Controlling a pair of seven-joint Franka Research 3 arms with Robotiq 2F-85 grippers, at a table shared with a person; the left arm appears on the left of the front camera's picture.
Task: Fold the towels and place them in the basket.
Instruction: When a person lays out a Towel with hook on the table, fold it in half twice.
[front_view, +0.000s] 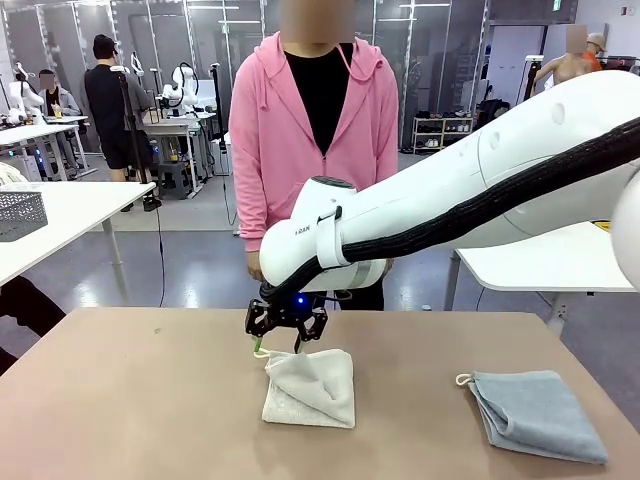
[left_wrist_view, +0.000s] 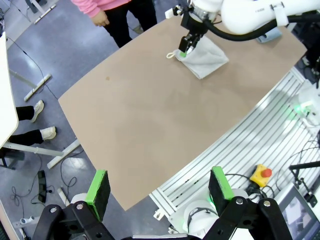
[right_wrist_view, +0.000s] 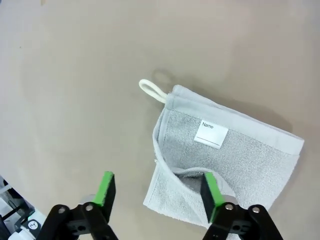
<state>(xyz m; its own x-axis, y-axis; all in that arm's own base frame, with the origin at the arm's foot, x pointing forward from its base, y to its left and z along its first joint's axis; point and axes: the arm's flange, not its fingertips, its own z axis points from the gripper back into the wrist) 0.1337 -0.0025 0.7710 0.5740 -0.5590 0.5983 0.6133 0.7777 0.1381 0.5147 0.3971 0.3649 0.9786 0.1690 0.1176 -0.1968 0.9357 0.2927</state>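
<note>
The cream-white towel (front_view: 310, 388) lies partly folded in the middle of the brown table (front_view: 130, 400), with a white name label and a corner loop (right_wrist_view: 152, 90). My right gripper (front_view: 280, 343) hangs open just above the towel's far left corner. In the right wrist view its fingers (right_wrist_view: 106, 187) straddle the edge of the towel (right_wrist_view: 225, 155), and nothing is held. The pale blue-grey towel (front_view: 540, 412) lies folded at the right front, its loop pointing left. My left gripper (left_wrist_view: 159, 190) is open and empty, high over the table's near edge.
A person in a pink hoodie (front_view: 315, 150) stands at the far side, hands down by the table edge. A grey mesh basket (front_view: 20, 213) sits on a white table at the far left. The right arm (front_view: 480, 190) spans the right half of the table.
</note>
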